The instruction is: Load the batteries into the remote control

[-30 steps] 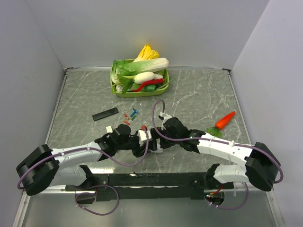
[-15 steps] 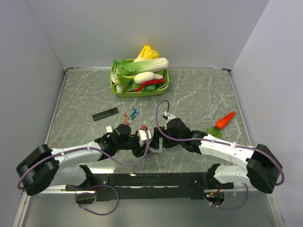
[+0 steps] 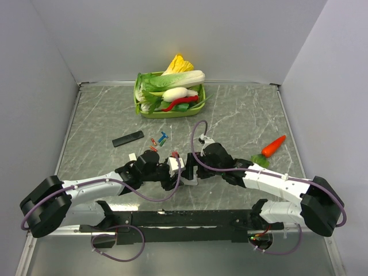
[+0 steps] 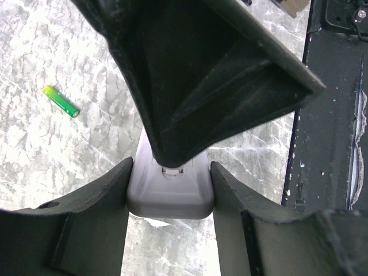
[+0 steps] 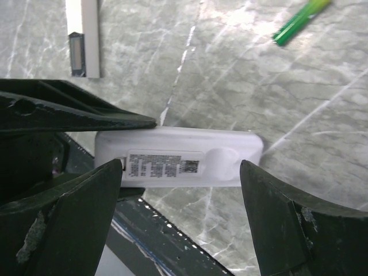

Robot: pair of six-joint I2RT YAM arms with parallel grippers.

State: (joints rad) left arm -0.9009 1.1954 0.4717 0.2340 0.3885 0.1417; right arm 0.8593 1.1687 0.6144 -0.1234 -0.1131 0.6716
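Batteries (image 3: 158, 140) in red, blue and green lay loose on the marble table (image 3: 98, 115), just right of a black remote (image 3: 127, 138) and in front of a green basket (image 3: 150, 112) of vegetables. Nearer the arm bases, the left gripper (image 3: 171, 172) pinched the white remote control (image 3: 174, 167). In the left wrist view its fingers (image 4: 112, 195) pressed against both sides of the casing near one end, and a single green battery (image 4: 61, 101) lay well apart on the table. Just to the right, the right gripper (image 3: 194, 168) hung over the same remote control with its jaws spread wide, one finger above each end. Whether they touched it could not be told. Its camera also showed a white strip (image 5: 83, 37) on the table. A carrot (image 3: 273, 146) lay far right.
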